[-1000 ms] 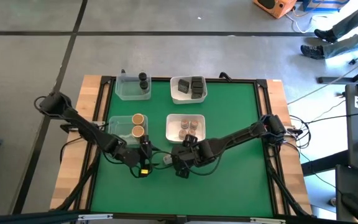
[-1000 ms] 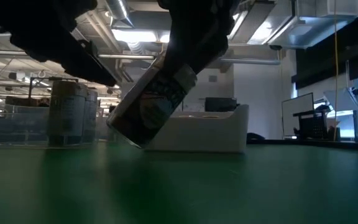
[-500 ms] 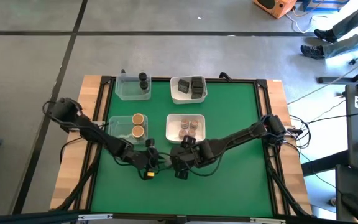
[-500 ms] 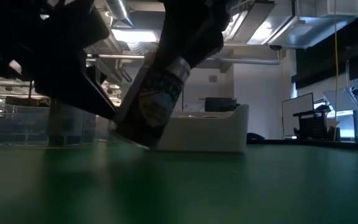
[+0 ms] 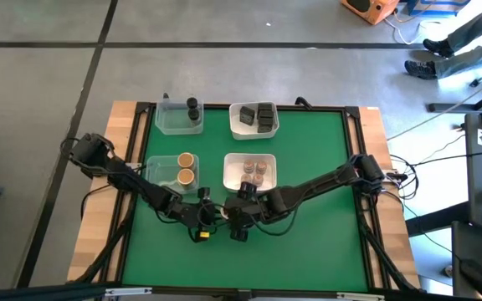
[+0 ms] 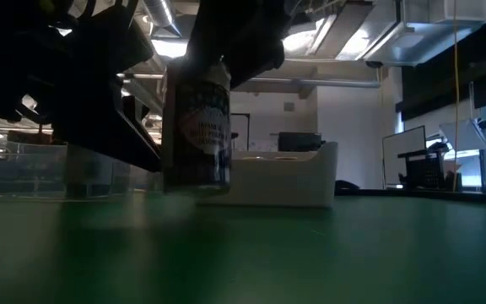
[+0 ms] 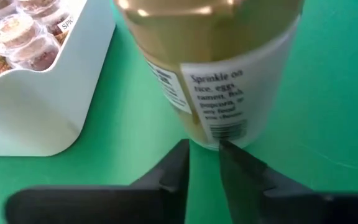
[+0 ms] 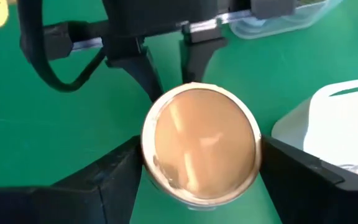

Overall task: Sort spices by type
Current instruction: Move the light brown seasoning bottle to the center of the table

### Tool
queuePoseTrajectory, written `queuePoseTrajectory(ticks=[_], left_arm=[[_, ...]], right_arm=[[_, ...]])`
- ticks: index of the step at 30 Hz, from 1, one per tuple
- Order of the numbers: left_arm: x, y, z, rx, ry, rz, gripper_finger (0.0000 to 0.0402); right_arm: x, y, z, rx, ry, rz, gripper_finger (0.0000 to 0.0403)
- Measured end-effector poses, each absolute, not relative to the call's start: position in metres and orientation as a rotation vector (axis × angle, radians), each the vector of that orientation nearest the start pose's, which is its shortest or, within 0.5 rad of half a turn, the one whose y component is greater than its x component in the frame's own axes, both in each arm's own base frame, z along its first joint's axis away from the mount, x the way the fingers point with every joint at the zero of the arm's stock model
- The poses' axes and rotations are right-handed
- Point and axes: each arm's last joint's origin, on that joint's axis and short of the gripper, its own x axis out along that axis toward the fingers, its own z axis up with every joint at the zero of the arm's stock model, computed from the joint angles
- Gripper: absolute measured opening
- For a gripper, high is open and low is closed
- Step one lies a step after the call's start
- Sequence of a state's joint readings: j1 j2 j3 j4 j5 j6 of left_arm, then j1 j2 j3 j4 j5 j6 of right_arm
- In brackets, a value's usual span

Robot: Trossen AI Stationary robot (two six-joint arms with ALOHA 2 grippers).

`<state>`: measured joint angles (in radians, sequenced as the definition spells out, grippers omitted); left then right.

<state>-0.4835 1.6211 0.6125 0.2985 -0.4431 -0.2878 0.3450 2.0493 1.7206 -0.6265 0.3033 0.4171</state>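
The tan-topped round spice jar [image 8: 201, 144], upright beside the white rectangular tray [image 7: 36, 118], is clamped by the right gripper [image 8: 197, 163]; the left gripper [image 7: 202, 163], fingers nearly closed against its base, could topple it.

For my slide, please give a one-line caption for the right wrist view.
Right gripper holding a tan-topped spice jar upright over the green table, left gripper close behind it.

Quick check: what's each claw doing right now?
Left claw: nearly shut, holding nothing, tips at the tan-topped jar.
Right claw: closed around that jar, holding it upright.
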Motion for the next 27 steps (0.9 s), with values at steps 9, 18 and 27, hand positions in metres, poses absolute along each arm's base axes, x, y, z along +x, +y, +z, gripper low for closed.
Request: queuePoseTrajectory(ticks=[9,18,27], left_arm=[[0.251,-0.120,0.141,0.062,0.688,-0.029,0.0182],[0.240,-0.116,0.168,0.012,0.653,-0.067,0.0237],[0.231,-0.111,0.192,-0.030,0.582,-0.078,0.0239]], right_arm=[[0.426,0.147,0.230,0.118,0.924,-0.093,0.0290],[0.429,0.146,0.233,0.100,0.872,-0.138,0.0365],[0.423,0.146,0.246,0.064,0.914,-0.062,0.0384]])
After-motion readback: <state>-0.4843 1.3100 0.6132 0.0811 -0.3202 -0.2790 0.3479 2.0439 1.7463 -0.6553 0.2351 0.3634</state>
